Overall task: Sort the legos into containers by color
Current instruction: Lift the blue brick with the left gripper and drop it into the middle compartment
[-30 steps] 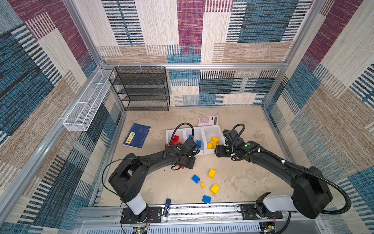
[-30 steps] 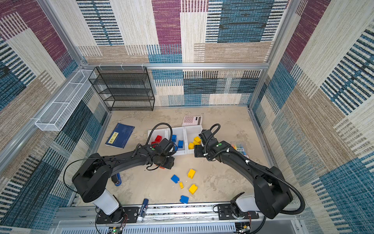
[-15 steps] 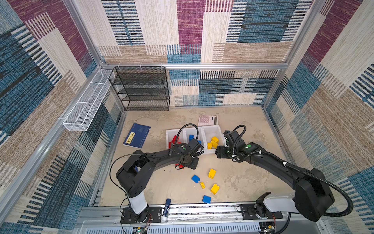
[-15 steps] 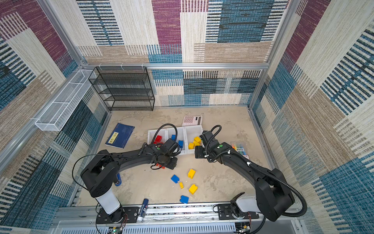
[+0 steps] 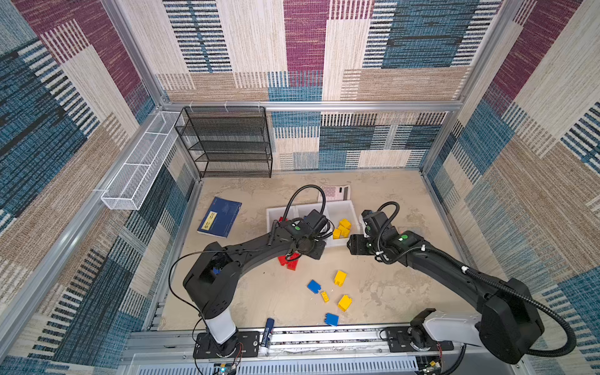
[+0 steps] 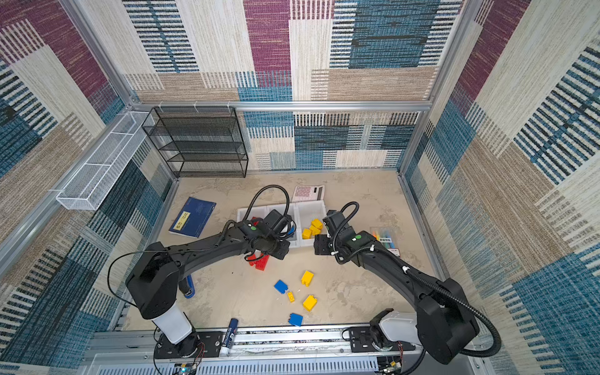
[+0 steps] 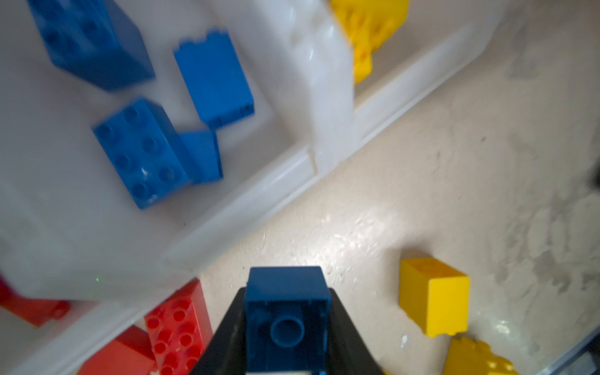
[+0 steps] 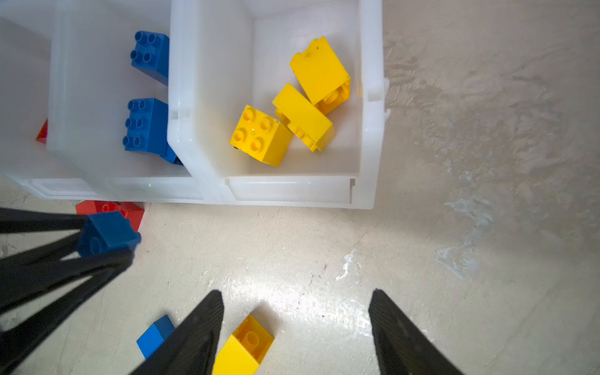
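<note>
At the left end effector (image 7: 287, 319): narrow, clamped on a blue lego (image 7: 285, 282), hollow underside turned toward the wrist camera. Poised just in front of the middle bin of the containers (image 7: 246, 207), close to the front wall. Below and beside it, against that wall on the counter (image 7: 422, 162), red legos (image 7: 177, 324).

At the right end effector (image 8: 296, 298): spread wide, nothing between the tips, above bare counter in front of the right-hand bin. Just beside one finger (image 8: 201, 324), a yellow lego (image 8: 246, 344) lying on its side; past that finger, a loose blue brick (image 8: 156, 334).

Inside the containers: three yellow bricks (image 8: 259, 134) in the right-hand bin, blue bricks (image 8: 146, 123) in the middle bin, a sliver of red (image 8: 42, 133) in the left bin.

Farther out, in both top views, a scatter of loose legos (image 5: 344, 302) between the two arms, three yellow and two blue, apart from each other. Near the front rail, a glue stick (image 5: 268, 328). Left of the containers, a blue booklet (image 5: 220, 217); behind them, a calculator (image 5: 334, 192). At the back left corner, a black rack (image 5: 227, 143); along the left wall, a white wire basket (image 5: 139, 168).
</note>
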